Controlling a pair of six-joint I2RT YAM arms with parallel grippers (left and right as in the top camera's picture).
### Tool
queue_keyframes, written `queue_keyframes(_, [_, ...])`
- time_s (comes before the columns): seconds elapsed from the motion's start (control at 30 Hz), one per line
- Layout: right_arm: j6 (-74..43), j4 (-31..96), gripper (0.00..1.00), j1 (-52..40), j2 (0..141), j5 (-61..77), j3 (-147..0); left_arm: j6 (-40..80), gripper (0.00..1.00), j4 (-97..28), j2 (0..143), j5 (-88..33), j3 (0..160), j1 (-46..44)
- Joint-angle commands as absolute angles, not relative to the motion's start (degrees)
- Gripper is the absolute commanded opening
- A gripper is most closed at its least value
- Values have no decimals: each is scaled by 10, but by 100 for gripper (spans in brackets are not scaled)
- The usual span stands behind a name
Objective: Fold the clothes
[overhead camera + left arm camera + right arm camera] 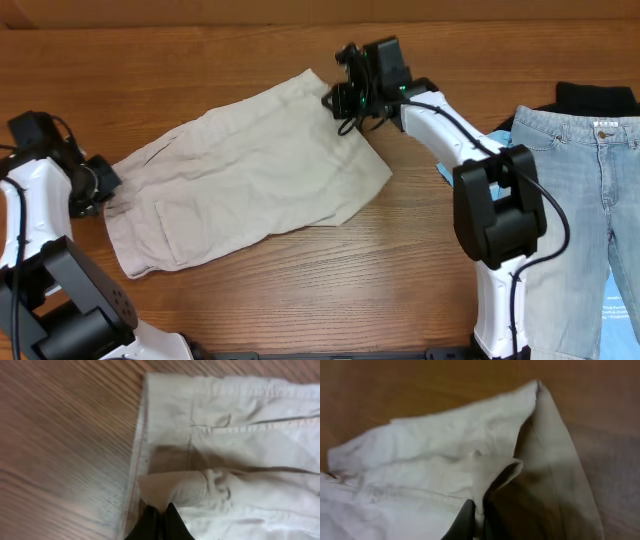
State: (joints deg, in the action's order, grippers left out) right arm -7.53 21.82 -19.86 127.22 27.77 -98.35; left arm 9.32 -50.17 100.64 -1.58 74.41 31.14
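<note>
Here, my left gripper (110, 195) pinches the pale beige cotton short trousers (240, 170) shut at nine o'clock, my right gripper (345, 108) clamps their one-o'clock corner, likely securing both ends for folding.

This looks like a robot lab bench: a left arm (30, 215) and a right arm (495, 210), white and black, stand at the edge of a wooden tabletop (200, 60), with beige shorts (240, 170) and jeans (590, 190) spread flat.
</note>
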Motion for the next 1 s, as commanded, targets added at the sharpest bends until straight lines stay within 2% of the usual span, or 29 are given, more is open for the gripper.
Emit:
queue_keyframes(0.0, [-75,198,4,-194,1234,285,-1007,113,4,-506,1004,-28,771,324])
queue_keyframes(0.07, [-75,197,6,-194,1235,263,-1007,120,4,-505,1004,-44,774,330])
queue_keyframes(0.13, [-75,205,50,-194,1235,240,-1007,120,4,-503,1004,-61,774,332])
queue_keyframes(0.2, [-75,226,51,-194,1235,223,-1007,120,4,-503,1004,-62,774,333])
queue_keyframes(0.27, [-75,255,69,-193,1235,192,-1007,119,4,-503,1004,-63,774,331])
queue_keyframes(0.37, [-72,269,67,-189,1235,180,-1006,113,4,-503,1004,-60,774,330])
queue_keyframes(0.47, [-70,268,54,-188,1239,180,-1005,111,4,-506,1004,-60,774,330])
queue_keyframes(0.5, [-70,268,53,-189,1244,180,-1005,111,4,-508,1004,-60,774,330])
queue_keyframes(0.53, [-70,267,53,-191,1249,180,-1005,111,4,-509,1004,-60,774,330])
queue_keyframes(0.63, [-70,244,65,-193,1279,180,-1005,111,4,-511,1004,-60,774,330])
queue_keyframes(0.77, [-71,202,68,-193,1324,196,-1005,111,4,-515,1004,-60,774,330])
queue_keyframes(0.9, [-71,155,69,-195,1348,240,-1005,107,4,-518,1004,-60,774,330])
queue_keyframes(0.97, [-71,138,64,-199,1353,241,-1005,107,4,-518,1004,-60,774,330])
